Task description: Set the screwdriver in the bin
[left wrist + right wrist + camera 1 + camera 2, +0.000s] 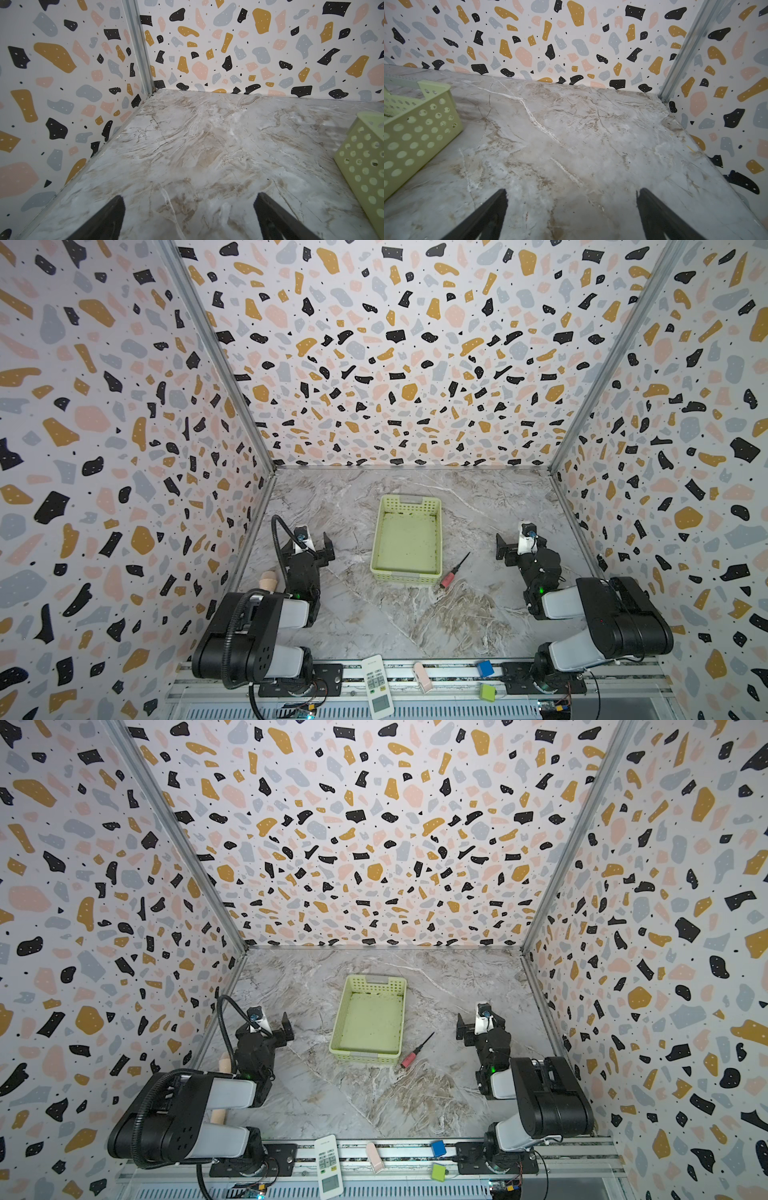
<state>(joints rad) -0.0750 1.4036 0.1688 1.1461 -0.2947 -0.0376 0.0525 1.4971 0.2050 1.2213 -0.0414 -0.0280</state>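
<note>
The screwdriver (453, 572) (415, 1051) lies flat on the marbled worktop (374, 614), outside the bin (409, 543) (370, 1025) and just beside its near right corner. Its pinkish-red handle sits closest to that corner, and the thin black shaft angles away toward the back right. Whether the handle touches the bin's wall cannot be told from the top views.

The pale yellow-green bin stands near the middle of the worktop, between the two arms, with its long sides running front to back. Its flat bottom shows a few dark specks along the edges.

The left fingers (325, 548) (285, 1029) (110, 218) hover over the worktop on the bin's left, well apart from it. They are spread wide with nothing between them. The right fingers (504, 547) (463, 1029) (490, 214) hover on the bin's right, also spread wide and holding nothing. They are near the screwdriver's tip but clear of it. Each wrist view shows bare marble between the finger pair and a perforated corner of the bin at one edge.

On the front rail lie a white remote control (377, 686), a blue block (484, 668) and a green block (487, 692).
</note>
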